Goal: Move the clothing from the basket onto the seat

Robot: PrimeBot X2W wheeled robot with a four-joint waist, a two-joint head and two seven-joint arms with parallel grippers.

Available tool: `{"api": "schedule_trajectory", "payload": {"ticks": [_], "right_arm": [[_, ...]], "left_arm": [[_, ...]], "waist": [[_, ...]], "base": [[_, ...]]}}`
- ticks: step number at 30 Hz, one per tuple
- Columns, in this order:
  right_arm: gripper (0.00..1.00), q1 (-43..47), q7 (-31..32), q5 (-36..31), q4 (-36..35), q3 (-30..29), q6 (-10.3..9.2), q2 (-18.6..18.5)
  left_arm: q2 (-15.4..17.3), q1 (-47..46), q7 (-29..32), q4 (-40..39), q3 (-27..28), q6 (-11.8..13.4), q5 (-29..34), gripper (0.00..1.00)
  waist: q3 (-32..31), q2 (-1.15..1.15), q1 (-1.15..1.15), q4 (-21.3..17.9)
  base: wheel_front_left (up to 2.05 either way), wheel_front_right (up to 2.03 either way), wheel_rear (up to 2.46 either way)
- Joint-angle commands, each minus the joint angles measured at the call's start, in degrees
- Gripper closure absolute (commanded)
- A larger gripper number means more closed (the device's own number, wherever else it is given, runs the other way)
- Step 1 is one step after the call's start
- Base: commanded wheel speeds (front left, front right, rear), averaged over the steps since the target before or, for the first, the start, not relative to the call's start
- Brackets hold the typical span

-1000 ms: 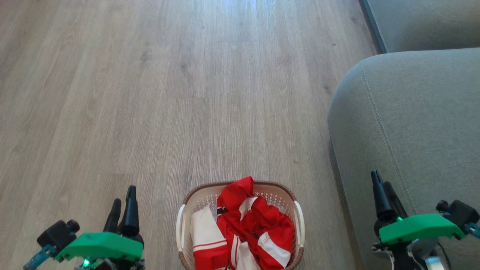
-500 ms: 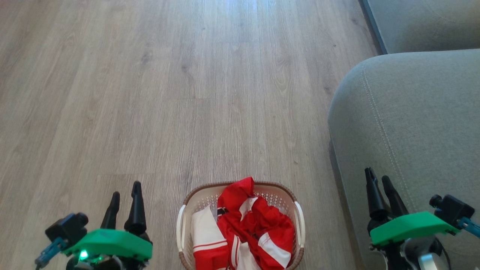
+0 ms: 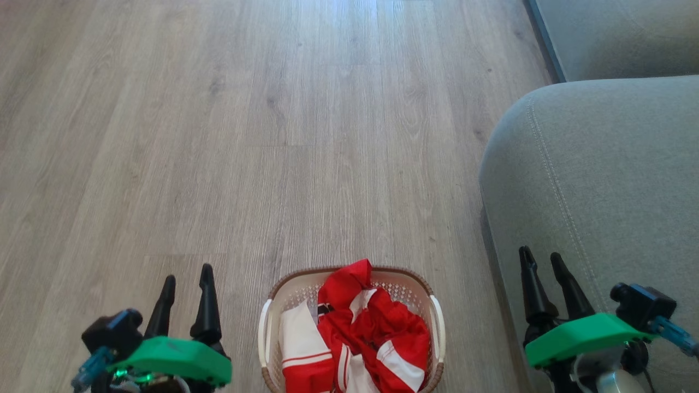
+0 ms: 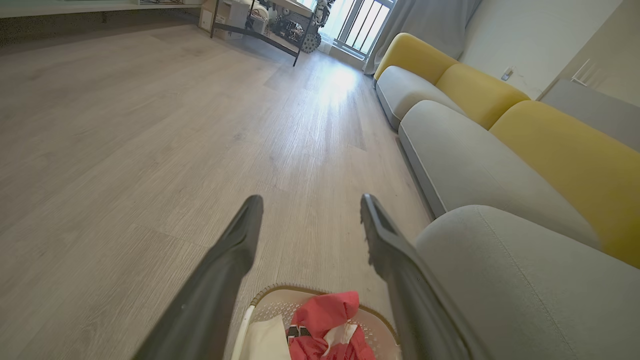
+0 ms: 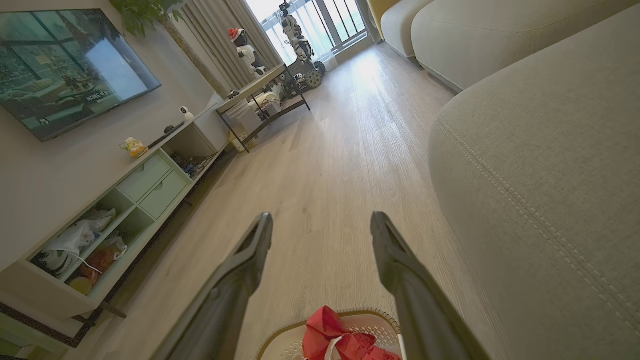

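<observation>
- The red and white clothing (image 3: 355, 333) is lying in a crumpled heap inside the basket (image 3: 382, 269). 1 red fold is poking above the far rim, and a white panel is spreading along the left side.
- The basket is sitting on the wooden floor (image 3: 273, 136), near the front of the seat (image 3: 600, 180) but not touching it.
- A likely risk: the pieces are looking tangled, so a pinch on 1 fold could be dragging a second piece halfway out and dropping it on the floor.
- A second risk: the basket is looking light, so fabric catching on its rim could be tipping or sliding it during a lift.
- The left gripper (image 3: 188, 273) is hovering over the floor to the left of the basket, its 2 fingers spread apart and holding nothing. The clothing is lying to its right and lower down.
- The right gripper (image 3: 540, 252) is hovering over the seat's front edge, fingers likewise apart and empty. The clothing is lying to its left and below.
- Neither gripper is touching the fabric or the basket.
</observation>
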Motion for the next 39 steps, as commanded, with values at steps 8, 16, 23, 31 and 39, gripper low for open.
{"api": "schedule_trajectory", "payload": {"ticks": [8,16,23,31,39], "right_arm": [[0.0,-1.38,-2.36,-7.2,-3.21,1.84,-0.01,-0.68],[0.0,-1.23,-3.54,-11.97,-3.93,2.37,-0.01,-0.72],[0.0,-1.11,-4.72,-16.74,-4.63,3.15,-0.01,-0.77],[0.0,-0.89,-6.07,-22.25,-5.46,3.99,-0.01,-0.81],[0.0,-0.56,-7.05,-26.27,-6.07,4.62,-0.01,-0.85]], "left_arm": [[0.62,-0.29,-2.21,-2.93,0.58,1.52,6.79,0.0],[0.55,0.27,-3.38,-3.39,0.64,2.11,11.45,0.0],[0.41,0.92,-4.56,-3.69,0.51,2.61,15.95,0.0],[0.25,1.48,-5.9,-3.96,0.32,3.07,21.06,0.0],[0.08,2.21,-6.87,-4.19,0.44,3.36,24.6,0.0]], "waist": [[-0.24,0.0,0.0,0.02],[-0.35,0.0,0.0,0.14],[-0.47,0.0,0.0,0.22],[-0.67,0.0,0.0,0.32],[-1.06,0.0,0.0,0.27]], "base": [[0.0,0.0,0.0],[0.0,0.0,0.0],[0.0,0.0,0.0],[0.0,0.0,0.0],[0.0,0.0,0.0]]}}
